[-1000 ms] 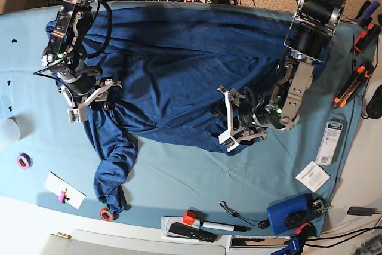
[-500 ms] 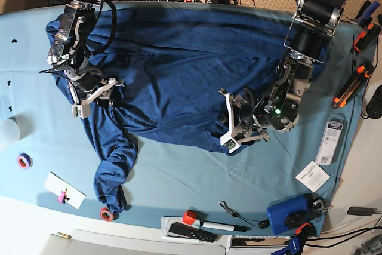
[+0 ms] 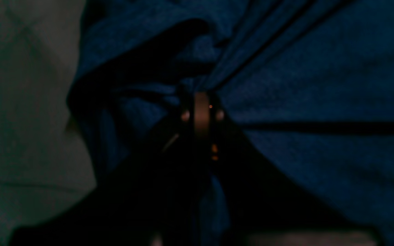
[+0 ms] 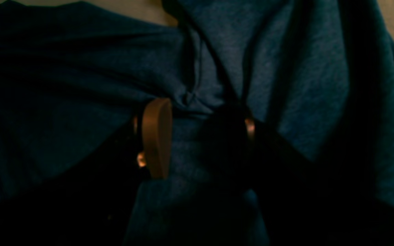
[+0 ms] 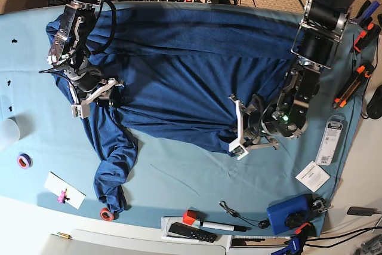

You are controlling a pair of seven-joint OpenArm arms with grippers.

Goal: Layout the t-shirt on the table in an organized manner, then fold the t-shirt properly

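1. On the left of the base view you see the right gripper (image 5: 91, 101), at the edge of the large dark navy-blue heathered t-shirt (image 5: 179, 70). In its wrist view the jaws stand apart with a bunch of fabric between them, one tan pad (image 4: 156, 136) lit.
2. The t-shirt lies spread but creased across the wide table covered in light teal cloth (image 5: 179, 183), one sleeve trailing toward the near edge.
3. On the right, the left gripper (image 5: 240, 131) sits at the shirt's lower hem. Its wrist view shows the jaws pressed together on a pinch of cloth.
4. You are in the laying-out step. Next, I judge, draw both holds apart to flatten the folds.
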